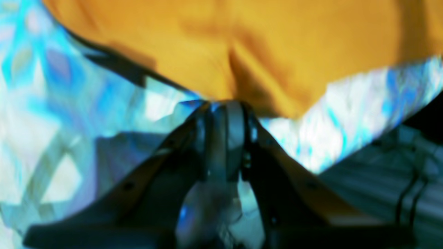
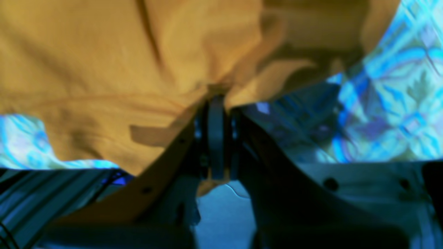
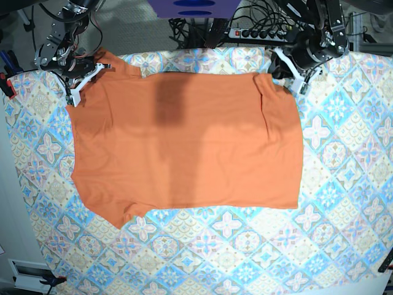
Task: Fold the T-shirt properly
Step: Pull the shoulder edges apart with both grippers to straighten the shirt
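At the far edge of the worktop, left gripper [image 1: 225,103]: jaws drawn together on a puckered fold of the orange T-shirt [image 1: 221,45]; the wrist view was blurred, but fabric bunched right at the tips, so a pinch seemed made.
At the other far corner, right gripper [image 2: 216,98]: jaws closed tight on the T-shirt's edge, cloth gathered into the tips and draped over one finger.
T-shirt position: spread flat and mostly smooth across the middle of the worktop [image 3: 344,246], on the tile-patterned cloth [image 3: 245,258]; in the base view the grippers held its two far corners, one at each side.
Risk, thin pinch: each grip appeared to hold only a small bit of soft fabric; a quick lift could pull it free from one side, and the shirt would drop skewed.
Risk, wrong layer: the patterned cloth lay just beside both sets of tips; if either jaw had also caught it, lifting would drag the cover and shift the whole shirt. Whether it was caught could not be told.
Risk, uneven travel: if one arm led the other, the fold line would probably run crooked and the near hem would not meet squarely.
Risk, sleeve: the near sleeve [image 3: 120,215] stuck out and might bunch under a fold.
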You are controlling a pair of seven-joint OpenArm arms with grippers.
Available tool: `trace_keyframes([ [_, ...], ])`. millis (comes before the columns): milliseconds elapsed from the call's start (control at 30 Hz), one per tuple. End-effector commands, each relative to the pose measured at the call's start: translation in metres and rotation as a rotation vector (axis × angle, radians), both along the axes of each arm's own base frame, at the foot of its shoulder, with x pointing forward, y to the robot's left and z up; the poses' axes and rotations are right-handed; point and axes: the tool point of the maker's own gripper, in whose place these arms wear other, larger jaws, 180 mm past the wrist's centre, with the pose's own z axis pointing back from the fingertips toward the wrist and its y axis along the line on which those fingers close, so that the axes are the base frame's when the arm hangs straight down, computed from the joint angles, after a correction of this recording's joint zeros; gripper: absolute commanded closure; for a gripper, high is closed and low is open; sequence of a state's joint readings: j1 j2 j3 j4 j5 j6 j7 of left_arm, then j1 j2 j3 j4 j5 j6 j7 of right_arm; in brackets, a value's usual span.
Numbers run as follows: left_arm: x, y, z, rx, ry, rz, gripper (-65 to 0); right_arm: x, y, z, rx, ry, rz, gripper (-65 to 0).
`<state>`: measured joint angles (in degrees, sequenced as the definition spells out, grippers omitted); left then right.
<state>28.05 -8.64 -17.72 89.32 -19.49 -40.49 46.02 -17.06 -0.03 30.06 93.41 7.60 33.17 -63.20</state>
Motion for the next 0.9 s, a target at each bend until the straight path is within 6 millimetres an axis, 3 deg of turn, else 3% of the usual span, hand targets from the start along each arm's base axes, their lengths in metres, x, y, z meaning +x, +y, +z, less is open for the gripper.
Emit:
trace_keyframes([
  [0, -0.016, 0.008, -0.002, 0.068, 0.057, -0.039, -6.7, 0.008, -0.008, 0.012, -0.032, -0.036, 0.005, 0.0],
  [167, -0.009, 0.009, 0.022, 0.101, -0.011, -0.063, -6.6, 0.011, -0.021, 0.033, -0.081, -0.103, -0.033, 0.0],
  [233, -0.006, 0.021, 0.024, 0.122, -0.02, -0.03, -6.6, 0.014, -0.025, 0.04, -0.096, -0.133, -0.048, 0.0],
  [500, 0.001, 0.044, 0.036, 0.123, -0.053, 0.019, -6.6, 0.011, -0.026, 0.043, -0.106, -0.139, -0.043, 0.0],
  [667, 0.009, 0.042, 0.045, 0.068, -0.085, 0.035, -6.9, 0.016, -0.029, 0.054, -0.131, -0.197, -0.037, 0.0],
  [767, 0.002, 0.044, 0.04, 0.086, -0.04, 0.021, -7.1, 0.015, -0.028, 0.052, -0.127, -0.189, -0.036, -0.1],
  [867, -0.001, 0.045, 0.041, 0.096, -0.028, 0.009, -11.4, 0.014, -0.028, 0.051, -0.125, -0.186, -0.038, -0.3],
])
